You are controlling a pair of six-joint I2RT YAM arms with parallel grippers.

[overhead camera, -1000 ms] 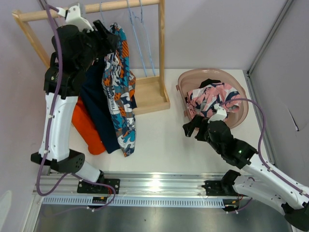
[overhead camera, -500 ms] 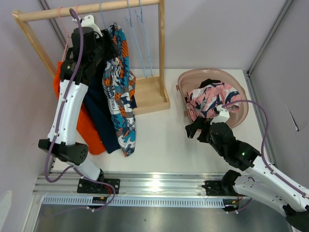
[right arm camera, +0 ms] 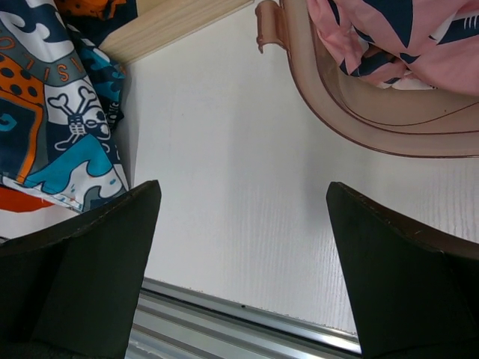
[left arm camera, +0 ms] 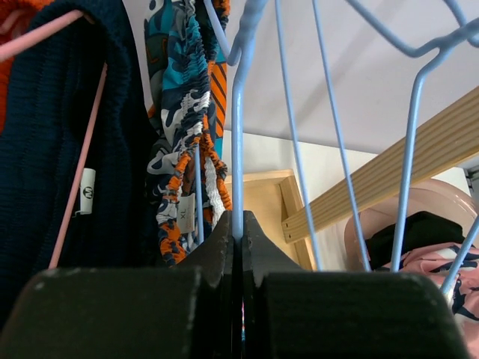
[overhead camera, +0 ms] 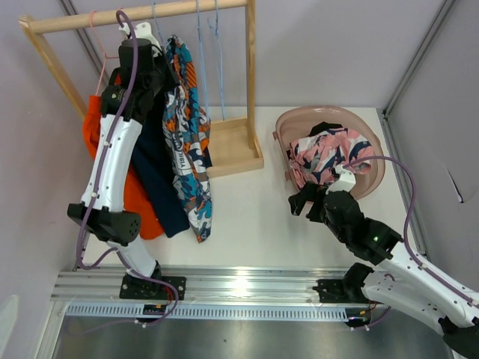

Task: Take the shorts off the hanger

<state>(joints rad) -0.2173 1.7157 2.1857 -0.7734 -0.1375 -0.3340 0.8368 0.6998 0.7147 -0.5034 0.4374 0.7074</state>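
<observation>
Three shorts hang on the wooden rack (overhead camera: 150,11): a teal-orange-white print pair (overhead camera: 187,149), a navy pair (overhead camera: 153,172) and an orange pair (overhead camera: 135,202). My left gripper (overhead camera: 150,43) is raised at the rail. In the left wrist view it (left arm camera: 238,224) is shut on the blue wire hanger (left arm camera: 238,134) that carries the print shorts (left arm camera: 183,134). The navy shorts (left arm camera: 60,149) hang on a pink hanger (left arm camera: 75,194). Pink floral shorts (overhead camera: 329,153) and black shorts (overhead camera: 323,129) lie in the basket (overhead camera: 374,179). My right gripper (overhead camera: 303,198) hovers open and empty over the table (right arm camera: 243,198).
Two bare blue hangers (overhead camera: 217,60) dangle from the rail near the rack's right post (overhead camera: 251,75). The rack's wooden base (overhead camera: 236,146) sits on the white table. A metal rail (overhead camera: 239,288) runs along the near edge. Walls close in at left and right.
My left arm moved down and its gripper, open a moment ago, closed on the blue hanger wire. The right arm barely shifted.
</observation>
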